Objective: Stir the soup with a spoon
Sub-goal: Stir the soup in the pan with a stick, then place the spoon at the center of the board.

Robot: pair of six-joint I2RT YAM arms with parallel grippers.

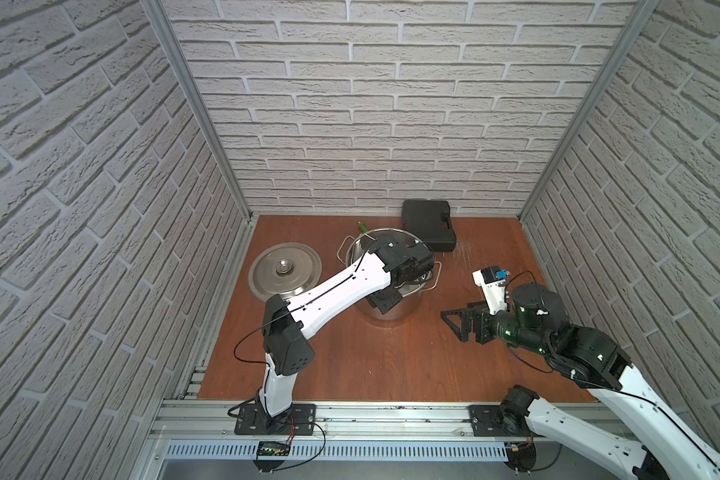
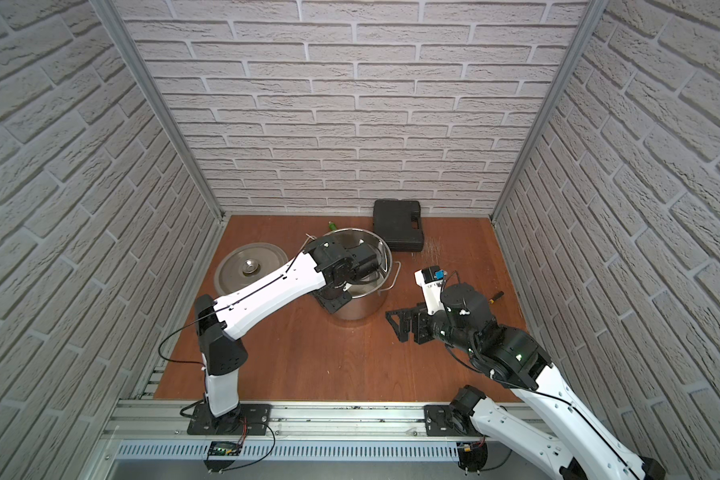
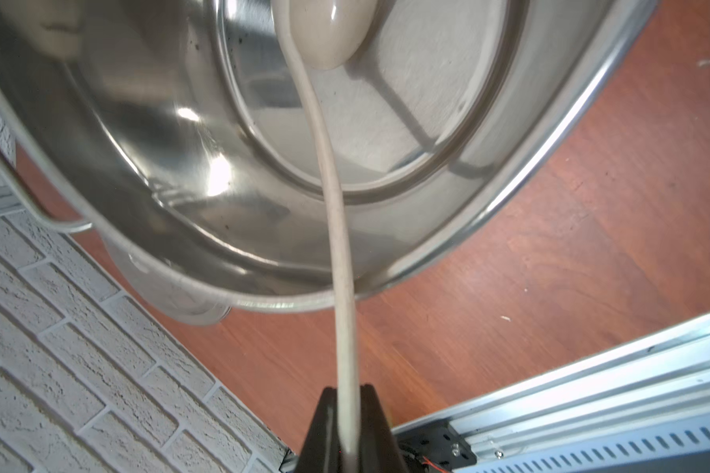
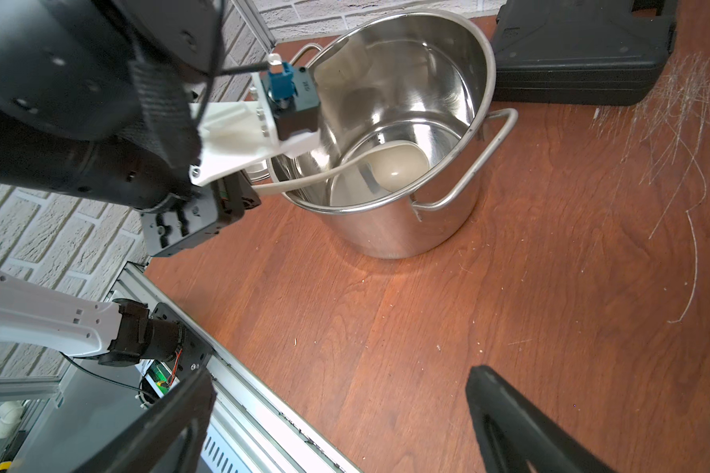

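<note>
In both top views the metal rail along the worktop's front edge lay nearest, with both arm bases bolted to it. From there the left arm reached across the brown worktop and over the steel pot, hiding the spoon. The pot stood toward the back edge, about mid-width. Its lid lay flat between it and the left edge. A black case sat against the back edge to the pot's right, and a small green item showed just behind the pot. The right gripper hung high over the worktop, well apart from the pot, fingers spread. In a top view a small dark-handled tool lay near the right edge.

In the left wrist view the left gripper pinched the end of the spoon. The slim cream-white handle crossed the pot's rim and curved down to a round, glossy bowl.

In the right wrist view the right gripper framed bare wood with its fingers wide apart. Beyond, the spoon's deep bowl sat low inside the pot; whether it touched the bottom I could not tell. The left gripper held the handle just outside the rim. Pale scratches marked the wood beside the case.
</note>
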